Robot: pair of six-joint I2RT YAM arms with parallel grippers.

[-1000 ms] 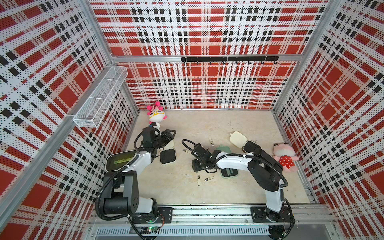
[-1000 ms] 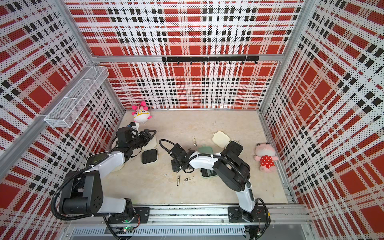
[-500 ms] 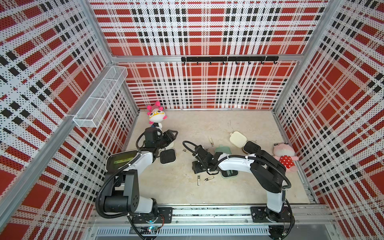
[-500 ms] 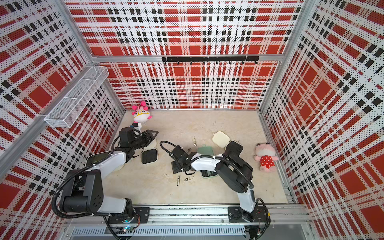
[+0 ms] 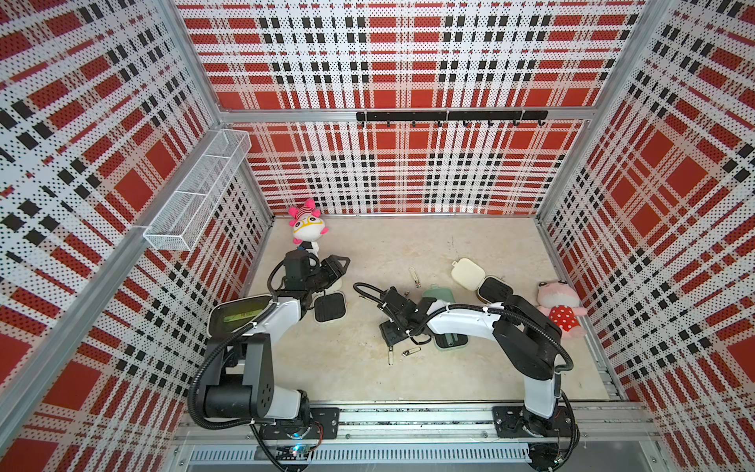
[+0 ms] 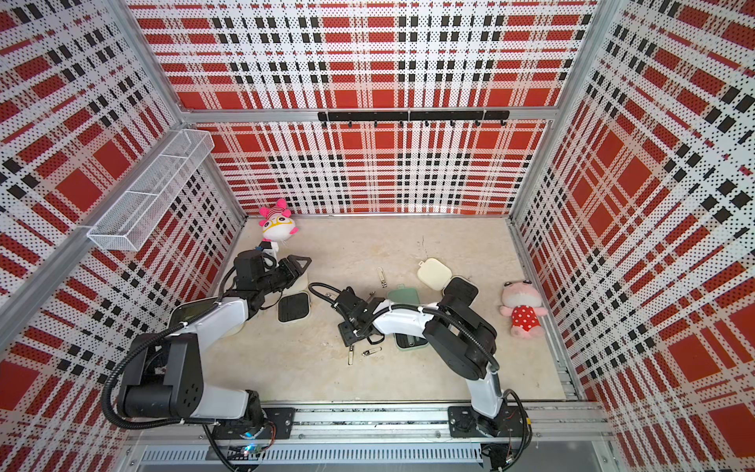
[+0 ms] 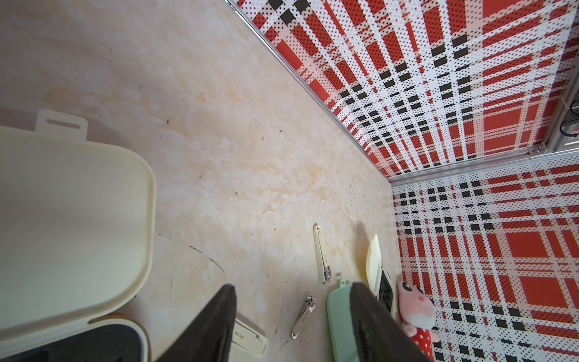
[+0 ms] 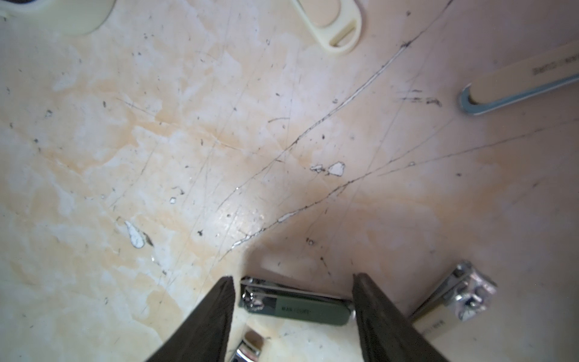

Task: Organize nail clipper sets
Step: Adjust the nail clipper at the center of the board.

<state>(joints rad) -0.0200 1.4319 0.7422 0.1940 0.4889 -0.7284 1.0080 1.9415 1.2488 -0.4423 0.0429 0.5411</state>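
Just below centre in both top views, the right tool [image 5: 391, 338] stands open astride a green nail clipper [image 8: 300, 305]; the left tool [image 7: 293, 284] gapes, empty.

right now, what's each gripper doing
left gripper: open, holding nothing
right gripper: open, green nail clipper lying between its fingers

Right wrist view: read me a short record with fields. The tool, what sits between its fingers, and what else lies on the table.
tool: right tool, open, low over the table
between fingers: green clipper, lying flat, spanning almost the whole gap; contact cannot be told
just outside one finger: second clipper, silver head showing
farther off: cream clipper, partly out of frame
at the frame's edge: cream loop
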